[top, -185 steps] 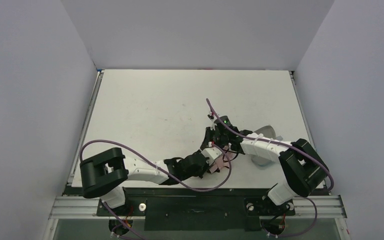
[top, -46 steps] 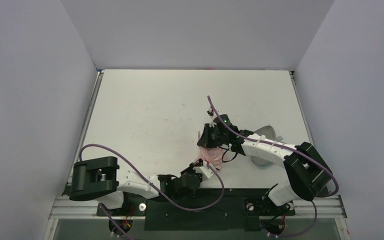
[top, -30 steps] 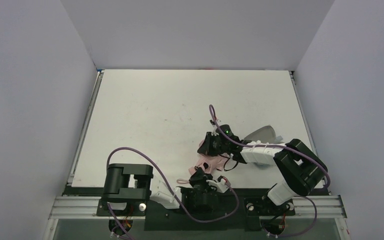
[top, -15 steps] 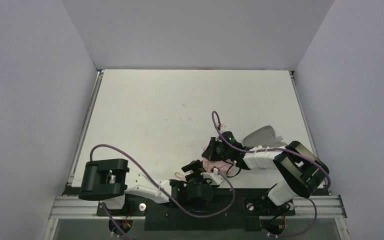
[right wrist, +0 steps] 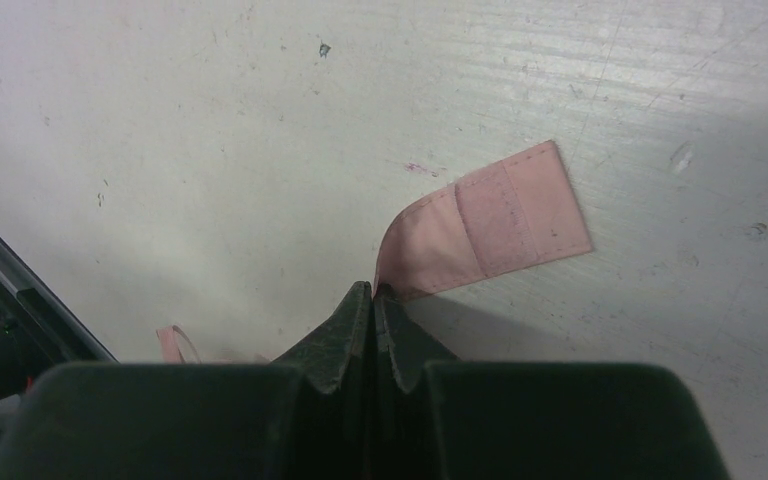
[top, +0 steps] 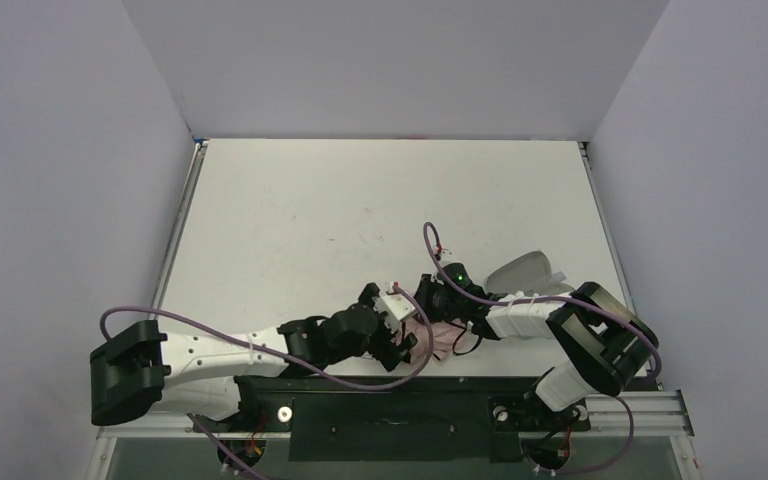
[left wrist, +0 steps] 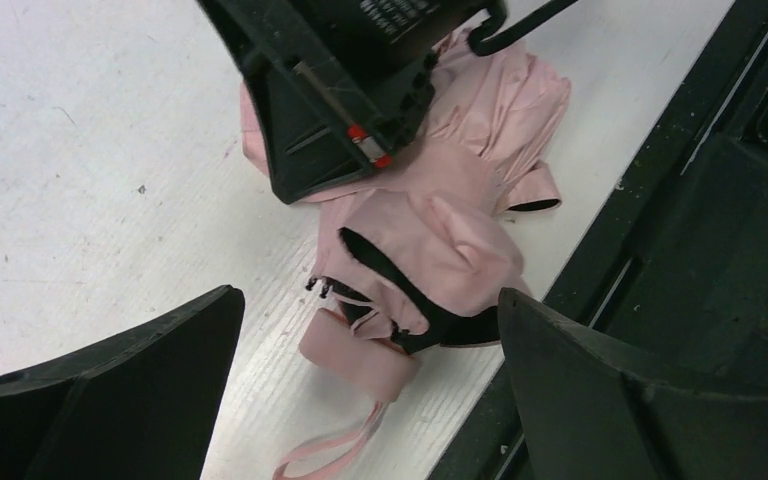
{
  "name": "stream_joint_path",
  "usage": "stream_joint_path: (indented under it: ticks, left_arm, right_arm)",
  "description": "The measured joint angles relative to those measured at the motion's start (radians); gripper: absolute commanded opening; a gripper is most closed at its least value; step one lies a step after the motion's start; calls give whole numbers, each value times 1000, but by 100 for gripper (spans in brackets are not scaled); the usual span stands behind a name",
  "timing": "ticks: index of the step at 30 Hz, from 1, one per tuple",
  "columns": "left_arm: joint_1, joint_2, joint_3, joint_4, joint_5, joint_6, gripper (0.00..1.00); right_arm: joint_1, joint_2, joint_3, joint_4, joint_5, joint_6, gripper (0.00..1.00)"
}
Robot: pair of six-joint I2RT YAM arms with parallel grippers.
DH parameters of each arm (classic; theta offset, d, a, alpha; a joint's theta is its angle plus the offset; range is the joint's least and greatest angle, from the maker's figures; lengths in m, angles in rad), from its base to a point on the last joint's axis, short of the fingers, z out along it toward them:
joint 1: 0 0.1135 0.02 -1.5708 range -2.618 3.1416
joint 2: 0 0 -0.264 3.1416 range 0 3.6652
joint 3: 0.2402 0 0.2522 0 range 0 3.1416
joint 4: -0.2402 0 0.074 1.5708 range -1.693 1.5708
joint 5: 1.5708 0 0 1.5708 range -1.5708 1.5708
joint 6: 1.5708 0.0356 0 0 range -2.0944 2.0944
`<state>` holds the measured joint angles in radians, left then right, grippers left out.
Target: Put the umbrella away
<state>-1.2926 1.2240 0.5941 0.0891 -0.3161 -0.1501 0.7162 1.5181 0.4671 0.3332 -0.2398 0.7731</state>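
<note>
Noted umbrella (left wrist: 430, 230) lying collapsed at the near edge of scuffed white table (right wrist: 210, 120): crumpled salmon-pink fabric, black ribs, stubby pink handle with loop strap. Canopy top hidden under right gripper (right wrist: 372, 300), fingers pressed together, pinching the umbrella's flat stitched closure tab (right wrist: 500, 215). Left gripper (left wrist: 365, 300) spread wide, straddling the handle end; contact hard to judge.
</note>
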Motion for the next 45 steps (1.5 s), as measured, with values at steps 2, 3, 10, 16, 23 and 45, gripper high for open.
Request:
stream_joint_path:
  ticks: [2, 3, 10, 16, 23, 45]
  left_arm:
    - [63, -10, -16, 6, 87, 0, 97]
    - [93, -10, -23, 13, 133, -1, 97]
    - [227, 85, -31, 71, 399, 5, 97]
    - [267, 240, 8, 108, 518, 23, 93]
    - [278, 359, 32, 190, 582, 28, 46]
    - [-34, 266, -56, 291, -44, 123, 0]
  right_arm:
    - [0, 0, 0, 0, 0, 0, 0]
    - [0, -1, 0, 0, 1, 0, 0]
    - [5, -6, 0, -9, 9, -2, 0]
    - [5, -6, 0, -10, 9, -2, 0]
    - [5, -6, 0, -10, 8, -3, 0]
    - [-31, -156, 158, -349, -26, -85, 0]
